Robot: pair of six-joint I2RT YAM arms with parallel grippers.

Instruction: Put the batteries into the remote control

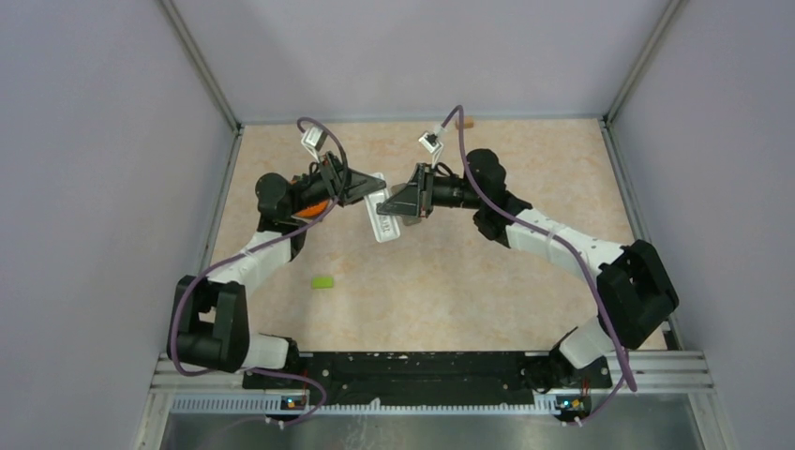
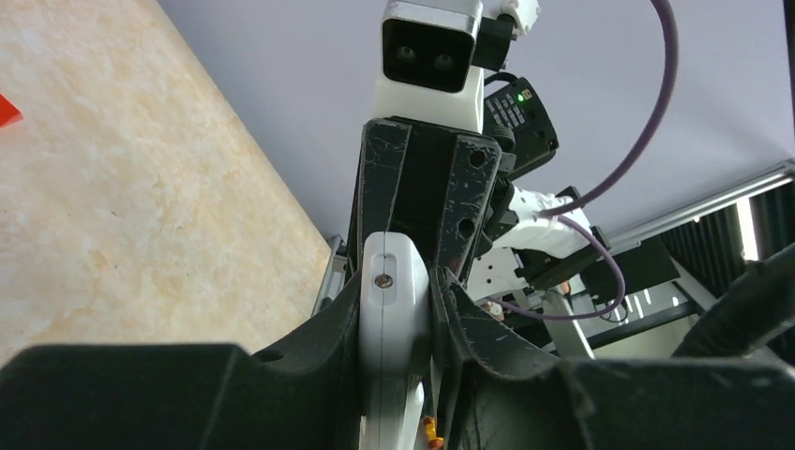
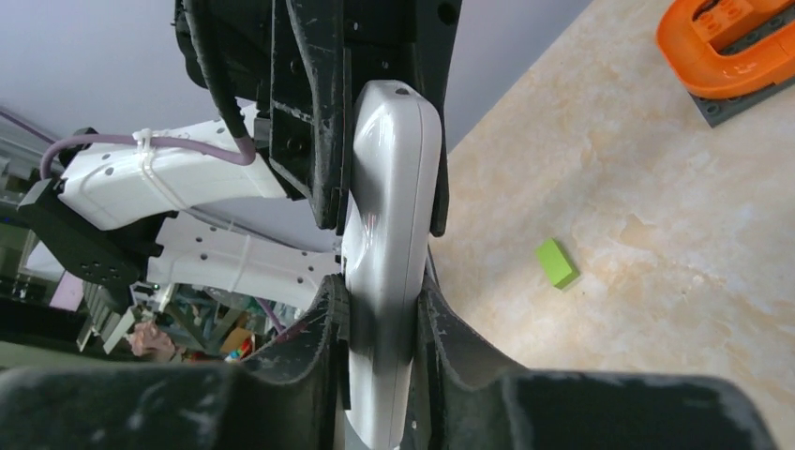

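The white remote control (image 1: 381, 218) hangs in the air above the middle of the table, held between both arms. My left gripper (image 1: 362, 187) is shut on one end of it; in the left wrist view the remote control (image 2: 396, 309) sits edge-on between the two black fingers of that gripper (image 2: 398, 281). My right gripper (image 1: 405, 201) is shut on the other end, with the remote control (image 3: 392, 206) running up from its jaws (image 3: 382, 286) into the left gripper's fingers beyond. The batteries are out of view.
A small green block (image 1: 322, 282) lies on the tabletop in front of the left arm and shows again (image 3: 557, 262). An orange clamp-like piece (image 3: 727, 42) rests under the left arm. A tan block (image 1: 464, 121) sits at the back wall.
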